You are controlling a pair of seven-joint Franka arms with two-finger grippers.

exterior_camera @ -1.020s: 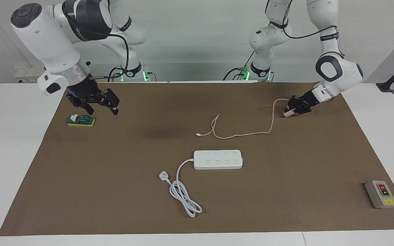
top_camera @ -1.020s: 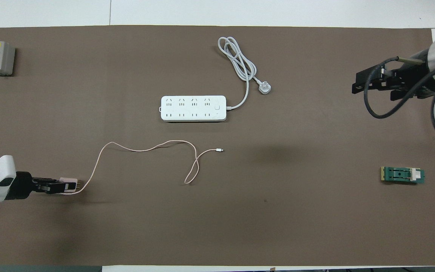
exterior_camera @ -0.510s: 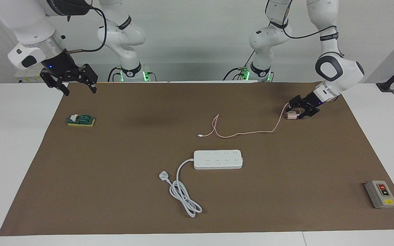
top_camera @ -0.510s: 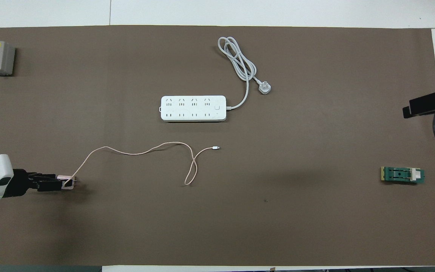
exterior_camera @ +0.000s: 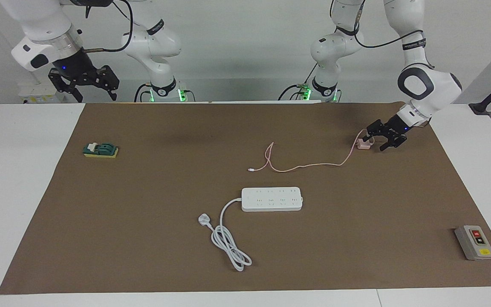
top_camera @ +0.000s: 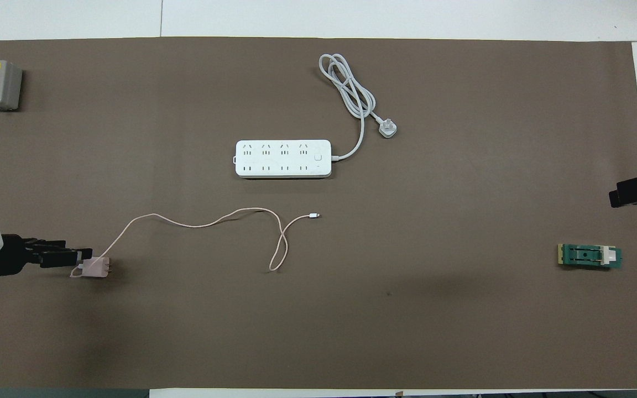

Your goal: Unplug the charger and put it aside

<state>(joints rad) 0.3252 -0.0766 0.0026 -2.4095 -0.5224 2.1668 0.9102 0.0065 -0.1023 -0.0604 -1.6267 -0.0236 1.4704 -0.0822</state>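
Toward the right arm's end of the bench point(exterior_camera: 28, 192), right gripper point(exterior_camera: 84, 87) hangs raised over the bench edge near the robots, fingers spread, nothing between them. Green switch block point(exterior_camera: 100, 149) lies on the brown mat point(exterior_camera: 143, 238) under and forward of that gripper, well apart from it.

Mid-bench: white power strip point(exterior_camera: 272, 199), all sockets vacant, its thick cord and three-pin plug point(exterior_camera: 203, 219) coiled beside it.

Charger point(exterior_camera: 362, 145) rests on the mat, unplugged, just beside the left gripper point(exterior_camera: 385, 136) and in front of its fingertips. Its pink cable point(exterior_camera: 309, 165) trails away from that gripper toward mid-bench and ends in a small connector. Left gripper is low over the mat, fingers apart, not clamping the charger.

Grey on/off button box point(exterior_camera: 475, 242) sits well forward of the left gripper, at the mat's corner.
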